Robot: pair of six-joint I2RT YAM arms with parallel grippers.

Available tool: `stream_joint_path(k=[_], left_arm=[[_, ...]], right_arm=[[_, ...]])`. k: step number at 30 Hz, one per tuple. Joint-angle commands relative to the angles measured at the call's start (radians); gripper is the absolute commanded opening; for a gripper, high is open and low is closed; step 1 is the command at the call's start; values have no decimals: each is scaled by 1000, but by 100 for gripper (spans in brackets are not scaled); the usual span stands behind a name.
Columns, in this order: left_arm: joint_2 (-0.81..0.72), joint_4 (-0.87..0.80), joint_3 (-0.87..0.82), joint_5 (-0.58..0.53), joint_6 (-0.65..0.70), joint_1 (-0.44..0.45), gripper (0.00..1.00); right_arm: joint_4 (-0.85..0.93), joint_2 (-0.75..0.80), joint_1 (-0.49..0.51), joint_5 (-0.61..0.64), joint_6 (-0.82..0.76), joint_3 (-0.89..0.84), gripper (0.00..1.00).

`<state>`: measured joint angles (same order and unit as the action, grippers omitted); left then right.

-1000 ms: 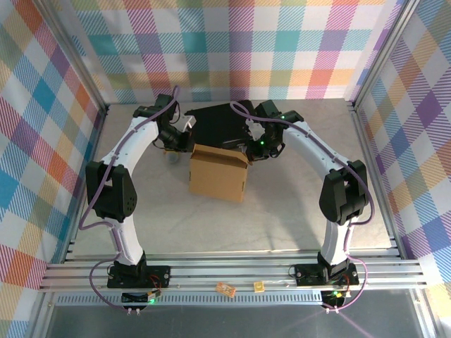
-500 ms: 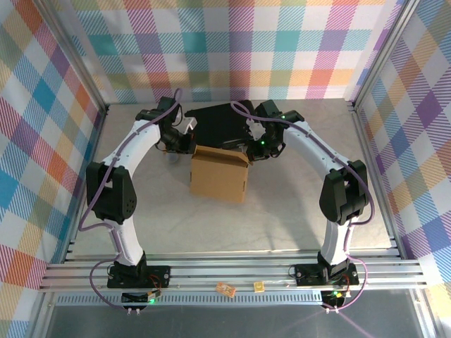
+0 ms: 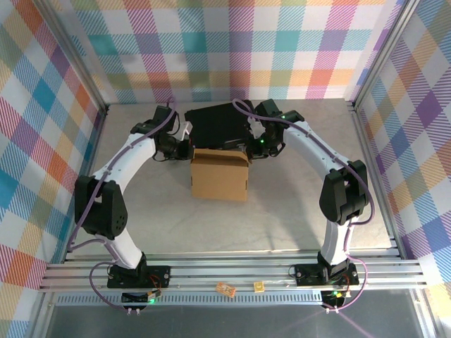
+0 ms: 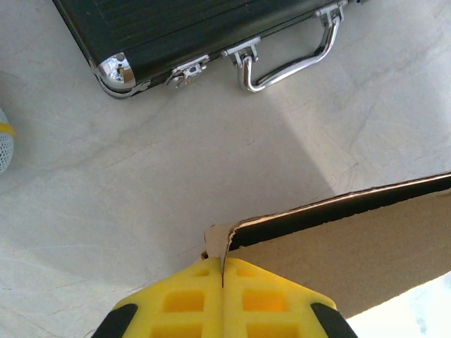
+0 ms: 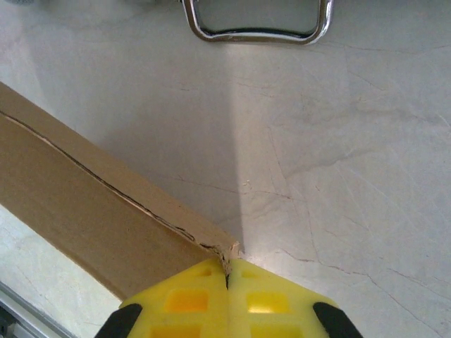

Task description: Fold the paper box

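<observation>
- Pale marbled table (image 3: 141,211) down below, hemmed in by bright checked cloth walls.
- Black case (image 3: 215,123) lying flat at the far end, chrome handle (image 4: 289,60) and latch (image 4: 187,70) turned toward the arms.
- And just on the near side of the case, the paper box (image 3: 218,176): plain brown cardboard, standing up off the table, with a strip of bare table between the two.
- Left gripper (image 4: 223,264) at the box corner toward the case's left end, yellow fingers pressed together, pinching the cardboard corner right at the tips.
- Right gripper (image 5: 227,271) straight across from the case's handle, fingers likewise closed on the other far corner, a frayed bit of card caught in the seam.
- Both arms arching in from either side of the case, wrists low over the box edge that faces it.
- From the left wrist, a dark gap along the top of that edge, cardboard layers slightly parted.
</observation>
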<state>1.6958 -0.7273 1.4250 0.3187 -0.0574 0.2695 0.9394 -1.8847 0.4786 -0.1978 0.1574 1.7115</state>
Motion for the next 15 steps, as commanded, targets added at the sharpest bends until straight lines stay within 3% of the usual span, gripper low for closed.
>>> stream_joint_path(k=[1, 15], left_arm=[[-55, 87, -46, -12, -61, 19, 0], [-97, 154, -102, -61, -146, 45, 0]], right_arm=[[-44, 18, 0, -8, 70, -3, 0], [-102, 56, 21, 50, 236, -57, 0]])
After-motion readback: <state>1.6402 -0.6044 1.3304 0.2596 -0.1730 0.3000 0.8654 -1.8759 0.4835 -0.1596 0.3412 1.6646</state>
